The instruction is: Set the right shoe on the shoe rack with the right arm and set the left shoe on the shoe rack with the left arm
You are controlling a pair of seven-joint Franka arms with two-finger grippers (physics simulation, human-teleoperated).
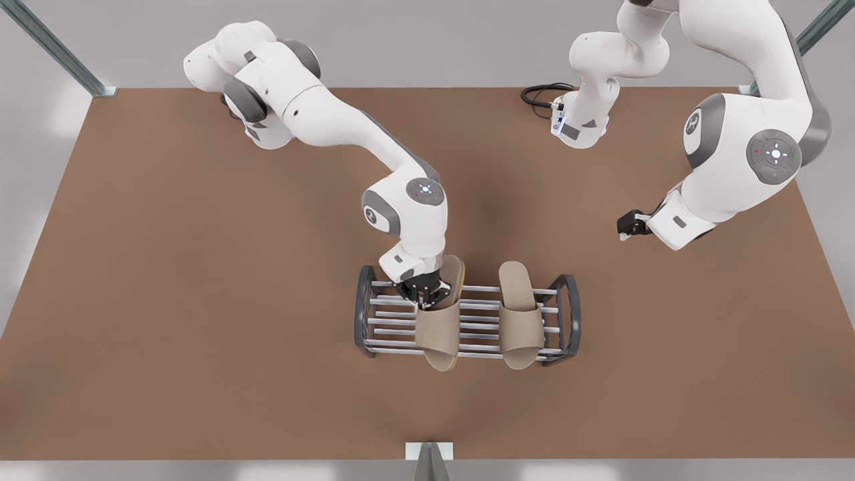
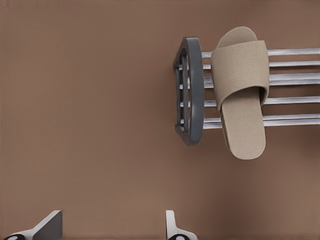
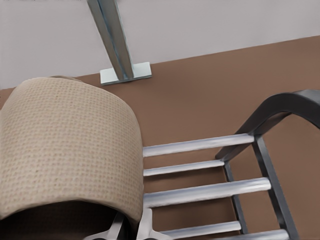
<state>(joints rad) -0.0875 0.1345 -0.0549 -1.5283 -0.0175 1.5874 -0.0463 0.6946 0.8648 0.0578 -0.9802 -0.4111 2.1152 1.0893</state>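
Right end effector [image 1: 427, 294] pinching the strap edge of the right shoe [image 1: 439, 327] over the shoe rack [image 1: 364, 314], contact with the rods apparently made, left end effector [image 1: 626, 226] spread above the table [image 1: 200, 334], left shoe [image 2: 240, 90] resting across the rack rods well apart from it.

No readable text, labels, brands or numbers appear on the arms, slippers, rack or table.
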